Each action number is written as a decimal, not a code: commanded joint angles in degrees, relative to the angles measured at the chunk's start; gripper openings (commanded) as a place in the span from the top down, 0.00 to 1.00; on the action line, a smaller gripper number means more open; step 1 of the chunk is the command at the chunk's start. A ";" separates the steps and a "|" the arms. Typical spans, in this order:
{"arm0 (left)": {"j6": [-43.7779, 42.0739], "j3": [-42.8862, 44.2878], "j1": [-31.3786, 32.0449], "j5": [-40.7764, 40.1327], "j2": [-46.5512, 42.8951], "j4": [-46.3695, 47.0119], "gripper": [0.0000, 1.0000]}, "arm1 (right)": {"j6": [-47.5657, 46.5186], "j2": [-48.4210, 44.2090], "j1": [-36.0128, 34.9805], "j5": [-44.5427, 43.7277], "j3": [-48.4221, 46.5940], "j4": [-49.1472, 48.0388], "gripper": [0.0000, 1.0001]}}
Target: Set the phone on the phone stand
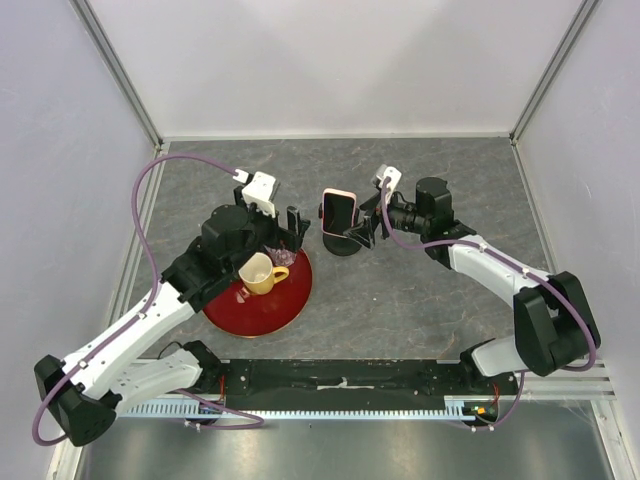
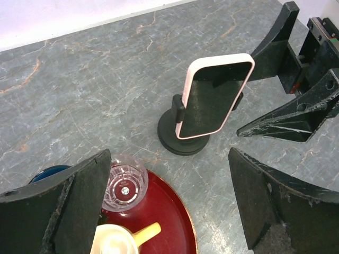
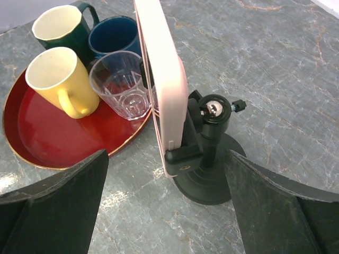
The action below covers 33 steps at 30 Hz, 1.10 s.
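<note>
Right hand (image 1: pixel 370 226) open; phone (image 3: pixel 164 79) just before it, on phone stand (image 3: pixel 209 182).

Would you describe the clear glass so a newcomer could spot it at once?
Find the round red tray beside the phone stand. At its edge nearest the stand sits the glass. It alone is transparent and ribbed; neighbouring mugs are opaque.
</note>
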State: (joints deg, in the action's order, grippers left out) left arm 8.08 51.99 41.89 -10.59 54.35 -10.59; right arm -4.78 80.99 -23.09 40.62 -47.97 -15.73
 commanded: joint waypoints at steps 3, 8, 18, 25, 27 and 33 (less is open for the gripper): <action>-0.34 -0.48 -2.77 4.87 -1.79 3.21 0.04 | -1.38 1.10 -0.29 -4.67 -2.66 -2.47 0.03; 0.54 -0.75 -3.39 7.42 -0.91 3.38 0.05 | -0.15 3.03 -0.29 -3.71 -3.89 -3.96 0.02; 1.85 -0.83 -4.88 10.32 -0.03 3.82 0.07 | 1.79 7.51 -0.37 0.42 -6.35 -7.65 0.15; 3.08 -0.75 -6.47 12.96 0.85 4.00 0.09 | 2.75 9.45 -0.37 1.92 -6.70 -9.59 0.24; 3.26 -0.75 -6.99 13.75 1.11 4.08 0.09 | 2.84 9.71 -0.37 2.09 -6.62 -9.67 0.27; 4.05 -0.92 -8.14 15.51 1.81 4.44 0.10 | 3.54 10.15 -0.37 2.53 -6.26 -11.26 0.40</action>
State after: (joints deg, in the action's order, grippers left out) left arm 10.02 51.18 34.59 2.24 55.77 -8.82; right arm -1.89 90.85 -23.14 40.73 -52.42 -23.05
